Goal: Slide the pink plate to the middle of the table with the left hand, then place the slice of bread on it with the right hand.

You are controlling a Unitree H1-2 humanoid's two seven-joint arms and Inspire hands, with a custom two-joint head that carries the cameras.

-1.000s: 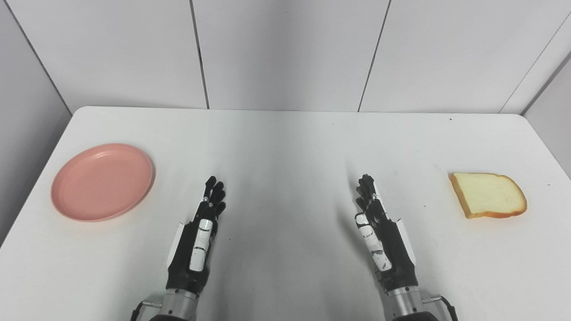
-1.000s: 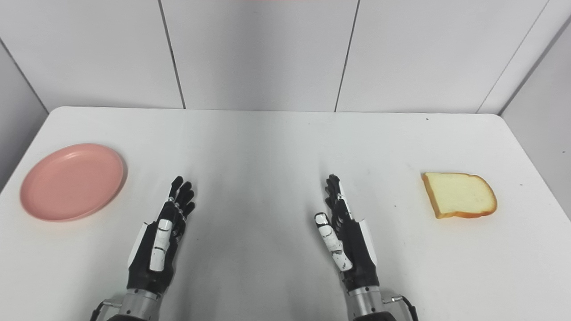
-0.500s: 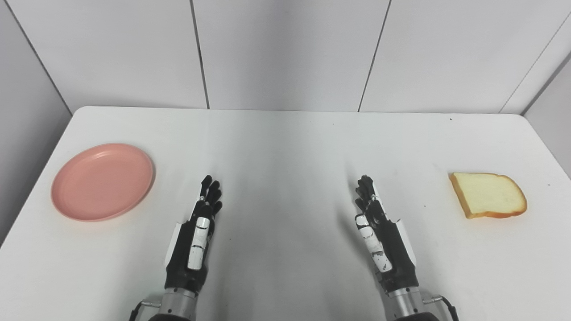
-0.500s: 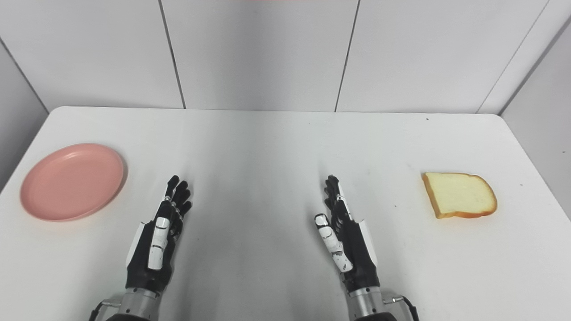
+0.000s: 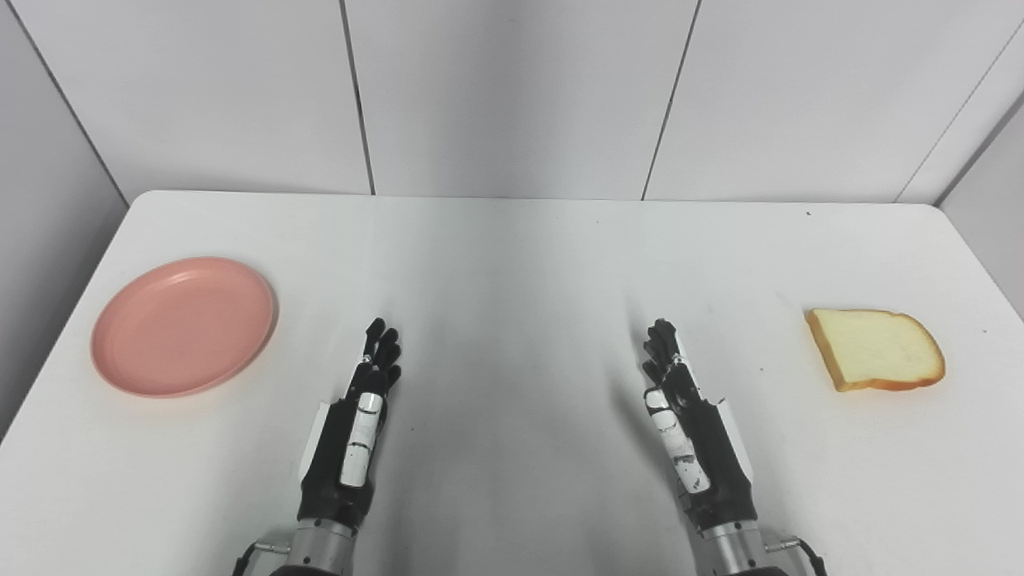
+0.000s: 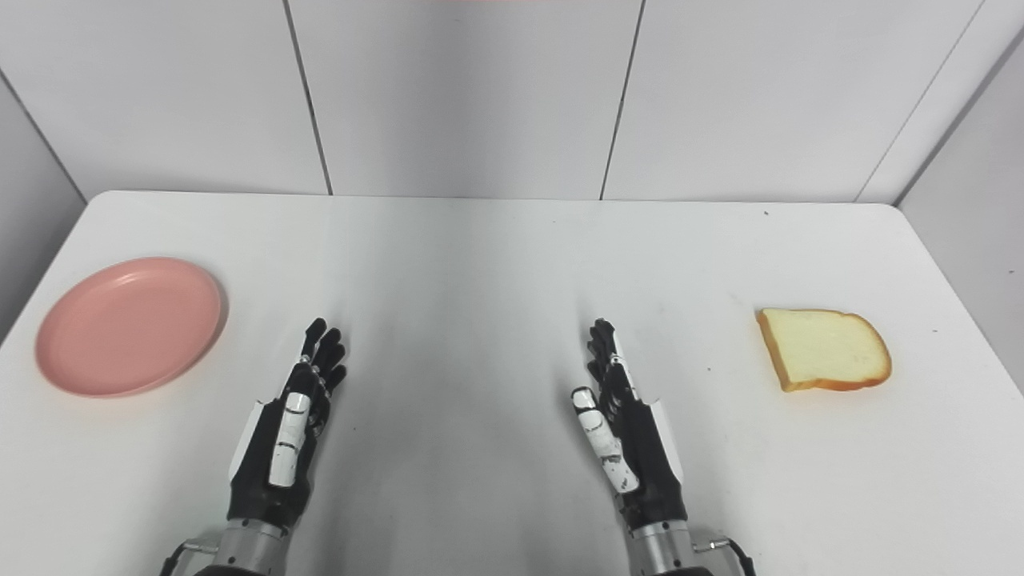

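Left hand [image 5: 352,436] fingers straight, empty; plate [image 5: 184,324] well left of fingertips, unreached. Right hand [image 5: 694,436] likewise empty, waiting; bread [image 5: 876,350] far right. Counter [image 5: 512,264] middle bare, likely for plate.

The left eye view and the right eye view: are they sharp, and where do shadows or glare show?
Left eye view: sharp; the pink plate and bread slice cast thin, soft shadows, and a grey band runs down the table middle. Right eye view: equally sharp; both open hands, left hand and right hand, show no glare or blur.
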